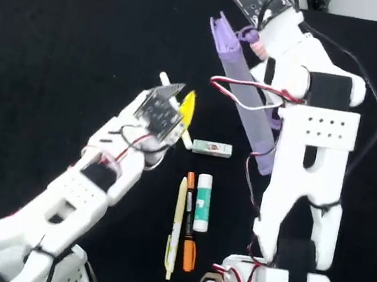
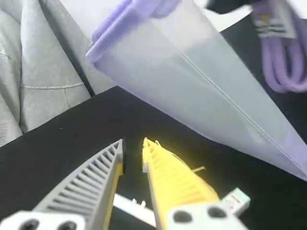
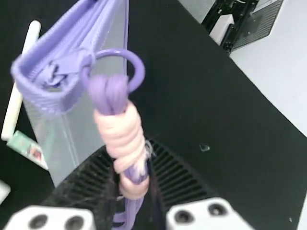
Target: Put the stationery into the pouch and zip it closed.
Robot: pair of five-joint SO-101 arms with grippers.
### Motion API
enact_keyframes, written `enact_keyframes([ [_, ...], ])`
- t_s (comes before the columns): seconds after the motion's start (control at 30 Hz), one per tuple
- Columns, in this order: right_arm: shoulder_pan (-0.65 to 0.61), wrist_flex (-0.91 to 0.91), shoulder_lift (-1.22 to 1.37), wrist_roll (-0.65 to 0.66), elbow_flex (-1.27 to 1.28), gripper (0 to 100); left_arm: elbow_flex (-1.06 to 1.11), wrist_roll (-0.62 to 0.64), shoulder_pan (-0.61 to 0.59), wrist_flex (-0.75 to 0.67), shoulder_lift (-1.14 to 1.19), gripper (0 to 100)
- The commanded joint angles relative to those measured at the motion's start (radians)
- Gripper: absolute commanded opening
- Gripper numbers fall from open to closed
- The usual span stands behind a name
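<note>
Right end effector [image 3: 129, 165]: pressed together on the pull cord [image 3: 120, 129], a pink and purple loop tied through the ring [image 3: 136, 67] at the zip end of the pouch [image 1: 241, 67]. Judged purpose: the cord serves as a handle, so the pouch is held up on edge and kept steady while the other arm loads it. In the high view the pouch runs on the right side of the counter [image 1: 59, 58], its zip end at the far end and its other end nearer, beside the right arm.

Left end effector [image 2: 133, 148]: grey and yellow jaws drawn close, with a narrow slit between them and nothing in it. It hangs mid-counter, left of the pouch, pointing towards the pouch wall. A white stick [image 1: 163, 79] passes under it and appears to lie on the counter, not gripped. Judged: positioned for a first pick.

Pouch contents: the translucent wall shows no item inside. How far the zip is open cannot be told.

Stationery, all on the counter:
- small eraser [image 1: 212, 148], just left of the pouch's near end
- glue stick [image 1: 203, 201], orange marker [image 1: 190, 226] and yellow pen [image 1: 175, 231], side by side, nearer than the eraser

Judgement: loading has not begun, and zipping comes last.
</note>
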Motion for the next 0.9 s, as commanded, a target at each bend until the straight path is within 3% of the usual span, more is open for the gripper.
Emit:
enact_keyframes([
  [0.0,-0.014,-0.077,0.036,-0.026,-0.012,1.1,0.111,-0.006,-0.002,0.003,-0.184,8],
  [0.37,0.043,-0.250,0.205,-0.026,-0.018,1.1,0.217,-0.006,-0.002,0.003,-0.261,8],
  [0.87,0.321,-0.430,0.367,-0.017,-0.018,1.1,0.252,-0.006,-0.002,0.002,-0.259,8],
])
